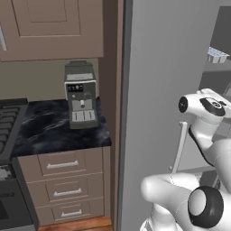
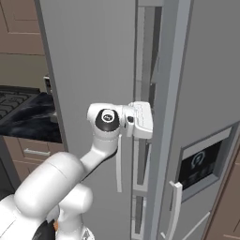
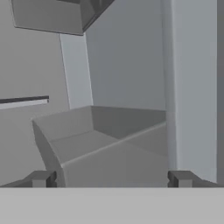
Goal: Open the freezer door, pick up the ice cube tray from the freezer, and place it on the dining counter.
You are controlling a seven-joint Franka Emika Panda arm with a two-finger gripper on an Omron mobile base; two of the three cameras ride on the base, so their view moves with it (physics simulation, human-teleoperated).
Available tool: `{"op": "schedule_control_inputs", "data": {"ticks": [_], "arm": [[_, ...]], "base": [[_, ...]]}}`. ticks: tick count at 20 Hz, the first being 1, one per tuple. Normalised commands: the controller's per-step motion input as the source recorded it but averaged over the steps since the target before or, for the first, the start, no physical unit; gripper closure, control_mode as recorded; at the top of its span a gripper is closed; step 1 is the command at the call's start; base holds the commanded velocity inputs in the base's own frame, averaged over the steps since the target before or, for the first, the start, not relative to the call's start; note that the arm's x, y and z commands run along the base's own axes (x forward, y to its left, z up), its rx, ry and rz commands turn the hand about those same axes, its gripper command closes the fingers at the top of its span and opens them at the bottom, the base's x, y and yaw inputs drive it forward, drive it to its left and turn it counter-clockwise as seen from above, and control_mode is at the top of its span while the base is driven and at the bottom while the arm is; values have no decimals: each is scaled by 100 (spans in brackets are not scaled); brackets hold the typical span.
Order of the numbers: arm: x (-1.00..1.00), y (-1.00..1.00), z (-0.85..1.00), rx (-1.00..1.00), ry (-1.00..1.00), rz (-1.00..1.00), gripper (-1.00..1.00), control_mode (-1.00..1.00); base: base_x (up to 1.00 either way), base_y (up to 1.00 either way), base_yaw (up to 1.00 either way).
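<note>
The freezer door [image 2: 206,93], grey with a dark dispenser recess [image 2: 204,163] and a pale handle [image 2: 174,206], stands ajar at the right. The gap beside it shows the freezer's shelves. My hand [image 2: 140,119] reaches into that gap at mid height, its fingers hidden there. In the hand view my gripper [image 3: 111,179] is open, with nothing between its fingertips [image 3: 41,178], and it faces a grey bin [image 3: 100,140]. The ice cube tray [image 1: 216,55], pale blue-white, lies on a high shelf above my hand [image 1: 211,104]. The dining counter is out of view.
The plain grey twin door [image 2: 89,70] with its handle [image 2: 118,164] stands shut left of the gap. Further left, a coffee machine [image 1: 81,94] sits on a black marble worktop [image 1: 49,131] over brown drawers [image 1: 67,180], beside a stove [image 1: 6,122].
</note>
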Motion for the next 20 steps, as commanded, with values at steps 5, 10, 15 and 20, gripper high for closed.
{"op": "schedule_control_inputs", "data": {"ticks": [5,10,15,20], "arm": [[-12,-38,0,0,0,-8,-100,-100],[-16,-46,0,0,0,-5,-100,-100],[-32,-49,0,0,0,-2,-100,-100],[-45,-45,0,0,0,-1,-100,-100]], "base": [[0,0,0],[0,0,0],[0,0,0],[0,0,0]]}}
